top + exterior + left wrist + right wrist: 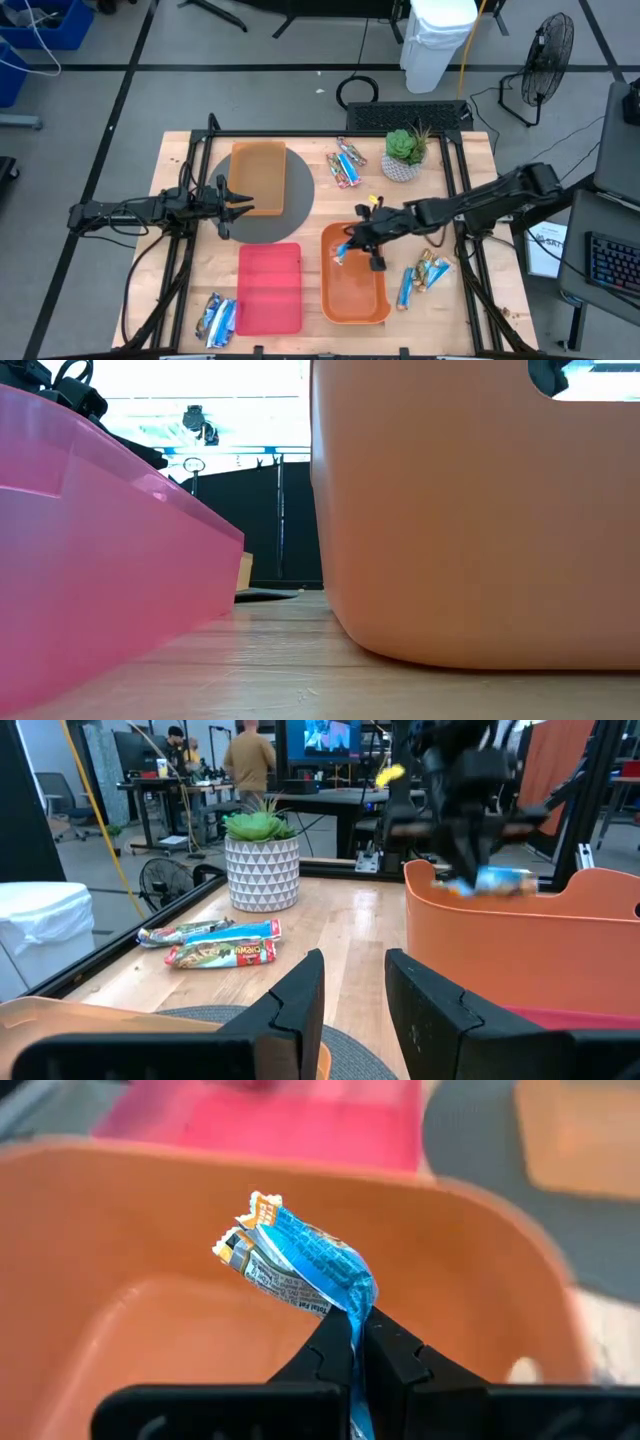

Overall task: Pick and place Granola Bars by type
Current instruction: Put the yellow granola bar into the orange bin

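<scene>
Landmark: orange tray (355, 285), front right of the table.
Right gripper (345, 247): above the orange tray's far end, fingers pinched on a blue bar (305, 1270).
Bars by tray: small group (422, 275) just right of the orange tray.
Left gripper (232, 207): well left of the orange tray, over the grey mat (262, 210); fingers (300, 1005) slightly apart, holding nothing.
Far bars (347, 166): beyond the orange tray, beside the plant pot (404, 155).

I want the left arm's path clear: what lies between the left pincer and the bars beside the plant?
In the high view, the tan tray on the grey mat lies between the left pincer and those bars.
</scene>
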Controlling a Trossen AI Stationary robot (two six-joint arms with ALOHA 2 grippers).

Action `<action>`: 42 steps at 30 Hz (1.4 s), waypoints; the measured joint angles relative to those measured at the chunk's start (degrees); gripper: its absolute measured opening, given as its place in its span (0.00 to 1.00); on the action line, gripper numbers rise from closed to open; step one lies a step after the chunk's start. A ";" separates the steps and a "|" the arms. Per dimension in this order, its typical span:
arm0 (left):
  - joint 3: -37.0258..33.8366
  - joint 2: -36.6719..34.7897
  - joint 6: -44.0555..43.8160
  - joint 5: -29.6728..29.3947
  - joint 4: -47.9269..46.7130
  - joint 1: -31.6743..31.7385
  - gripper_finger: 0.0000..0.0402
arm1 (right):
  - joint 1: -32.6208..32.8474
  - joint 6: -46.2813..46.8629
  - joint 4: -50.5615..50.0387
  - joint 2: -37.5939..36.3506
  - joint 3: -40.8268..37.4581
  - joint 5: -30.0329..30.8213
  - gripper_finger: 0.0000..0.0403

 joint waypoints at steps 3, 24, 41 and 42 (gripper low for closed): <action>0.00 0.00 0.00 0.00 -0.01 0.00 0.28 | 0.09 0.00 0.85 3.00 0.00 -0.90 0.01; 0.00 0.02 0.00 0.00 -0.06 0.00 0.28 | 0.29 -0.17 0.13 4.35 -0.02 -2.82 0.01; 0.00 0.01 0.00 0.00 -0.06 0.00 0.28 | 1.49 -0.44 0.93 4.36 -0.04 -2.88 0.01; 0.00 0.02 0.00 0.00 -0.06 0.00 0.28 | 1.60 -0.46 1.03 4.36 -0.04 -2.88 0.01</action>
